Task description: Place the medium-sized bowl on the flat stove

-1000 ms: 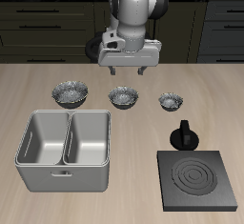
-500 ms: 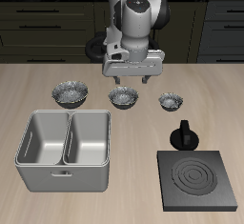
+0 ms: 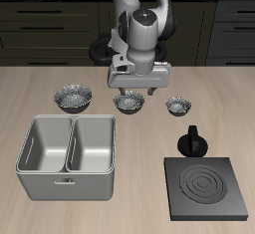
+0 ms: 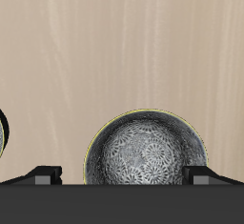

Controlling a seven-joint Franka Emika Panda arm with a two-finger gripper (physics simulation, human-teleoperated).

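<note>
Medium-sized bowl [image 3: 127, 102] sits in the middle of the row of three speckled bowls near the table's back, empty and untouched, with the gripper [image 3: 136, 91] hanging just above it, jaws spread wide and holding nothing. Honestly the risk I see is the fingers coming down off-centre and clipping the rim, which would skate the bowl toward the smallest bowl [image 3: 177, 105] or give a weak pinch that drops it before the flat stove [image 3: 206, 188]. No brands, labels or writing anywhere.
</note>
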